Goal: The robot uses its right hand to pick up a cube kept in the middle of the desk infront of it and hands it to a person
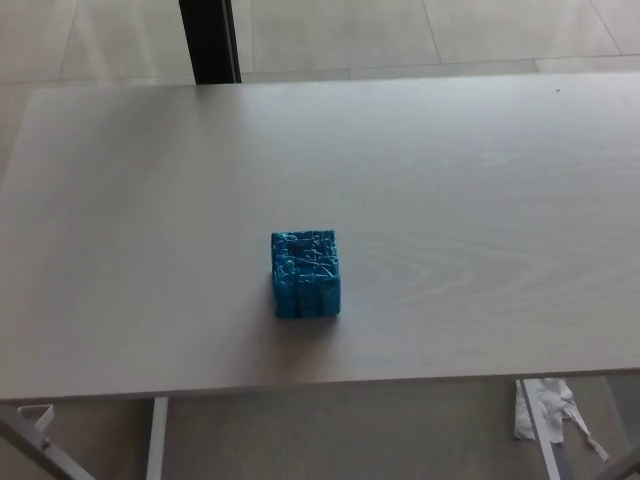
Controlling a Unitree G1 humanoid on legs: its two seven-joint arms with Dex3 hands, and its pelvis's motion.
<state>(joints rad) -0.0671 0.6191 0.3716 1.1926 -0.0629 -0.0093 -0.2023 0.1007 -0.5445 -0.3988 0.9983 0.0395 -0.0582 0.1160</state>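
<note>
Blue cube [305, 274] sat alone near centre of frame, on pale wood-grain desk [480, 180], dark post [210, 40] at upper left beyond far edge, white scrap [543, 408] on floor lower right, neither robot hand appeared in frame.

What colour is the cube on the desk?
Bright blue, with thin pale scratchy lines over its faces: the cube shows best in the head view.
</note>
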